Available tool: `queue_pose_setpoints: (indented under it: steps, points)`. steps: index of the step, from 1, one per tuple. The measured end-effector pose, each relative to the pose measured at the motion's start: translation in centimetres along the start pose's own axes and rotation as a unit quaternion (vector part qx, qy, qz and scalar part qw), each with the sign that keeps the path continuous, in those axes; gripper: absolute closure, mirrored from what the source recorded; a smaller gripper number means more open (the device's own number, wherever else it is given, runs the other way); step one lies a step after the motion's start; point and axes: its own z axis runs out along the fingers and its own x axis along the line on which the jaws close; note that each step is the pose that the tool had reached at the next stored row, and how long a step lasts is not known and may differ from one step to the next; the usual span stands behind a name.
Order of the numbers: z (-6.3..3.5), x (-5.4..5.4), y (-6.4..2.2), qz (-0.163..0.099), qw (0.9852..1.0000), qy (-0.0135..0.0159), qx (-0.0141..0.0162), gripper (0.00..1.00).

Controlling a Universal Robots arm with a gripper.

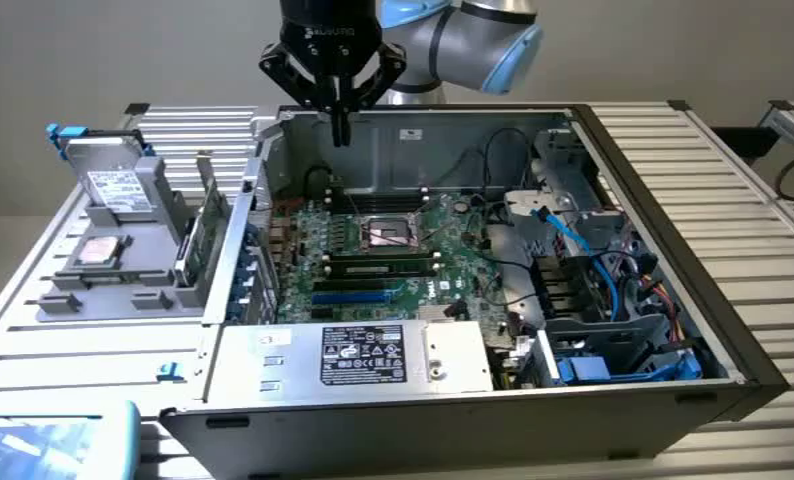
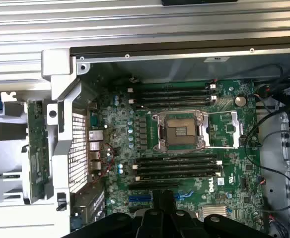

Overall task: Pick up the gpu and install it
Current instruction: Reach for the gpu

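Nearest the camera, the power supply (image 1: 365, 355) sat across the front of the open case (image 1: 717, 345), so I judged that side a poor way in. Behind it the motherboard (image 1: 384, 250) lay flat, with the blue slots (image 1: 357, 296) bare and reachable from above. The memory sticks (image 1: 384, 268) and CPU socket (image 1: 392, 235) sat just beyond. Cables (image 1: 571, 235) crowded the exterior view's right of the case, the tighter side by my read. The gpu (image 1: 197, 240) was outside the case to the exterior view's left, standing on edge in the grey rack (image 1: 104, 295) on the worktop (image 1: 717, 160), just beside the case wall. I took it that it was parked upright so its top edge could be pinched from above. Hard drives (image 1: 114, 185) stood in the same rack, further left. Farthest back, the hand (image 1: 340, 138) hung above the board near the case's far wall. Its fingers were pinched fully together with nothing in them, well apart from the gpu. It had open air around it, and the case wall stood between it and the rack.
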Motion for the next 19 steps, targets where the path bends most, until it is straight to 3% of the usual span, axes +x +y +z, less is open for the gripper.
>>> queue_pose_setpoints:
  steps: [8,19]
  points:
    - [-0.02,0.6,-0.04,0.0,1.0,0.0002,-0.0006,0.88]
    - [-0.08,5.5,-0.39,0.0,0.9999,0.0096,-0.01,0.88]
